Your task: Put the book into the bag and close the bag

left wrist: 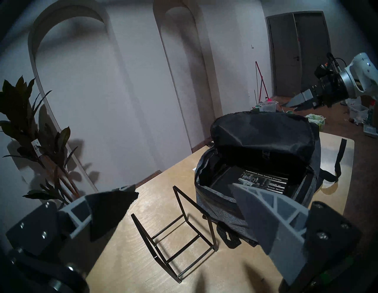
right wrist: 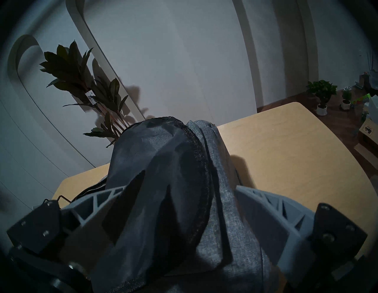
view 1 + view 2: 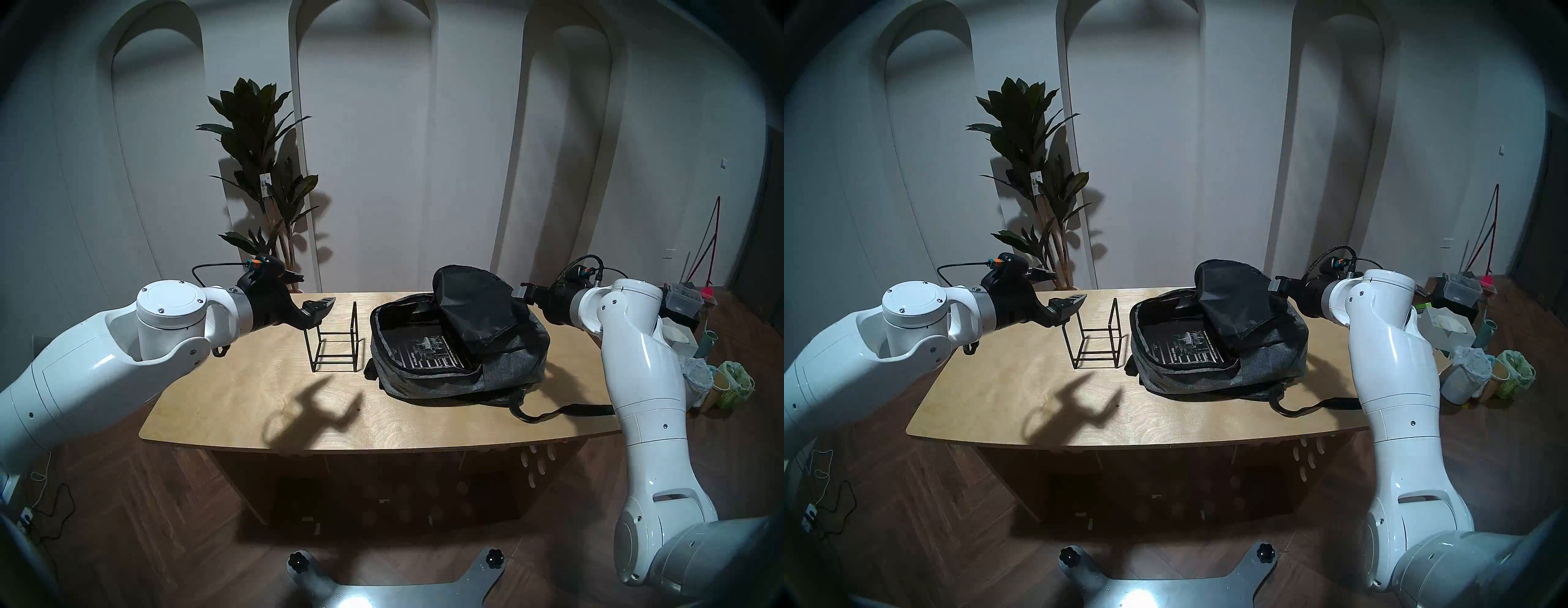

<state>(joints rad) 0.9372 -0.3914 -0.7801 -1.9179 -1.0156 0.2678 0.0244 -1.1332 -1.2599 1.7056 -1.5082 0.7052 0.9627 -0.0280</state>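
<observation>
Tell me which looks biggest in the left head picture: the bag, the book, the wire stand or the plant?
1. Plant, though it stands farther back.
2. Bag.
3. Wire stand.
4. Book, but only part shows inside the bag, so stand versus book is unsure.

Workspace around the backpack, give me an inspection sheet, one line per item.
Surface: wooden table, bare at front.
Job's things: book lies flat inside the open backpack; flap raised, unzipped.
Clutter: empty wire stand left of the backpack.
Grippers: left gripper open, above the stand; right gripper behind the flap, fingers wide open, gripping nothing.
Cables: wrist cable on left arm; cords on floor.
Surroundings: potted plant; bins and bags at right.
</observation>
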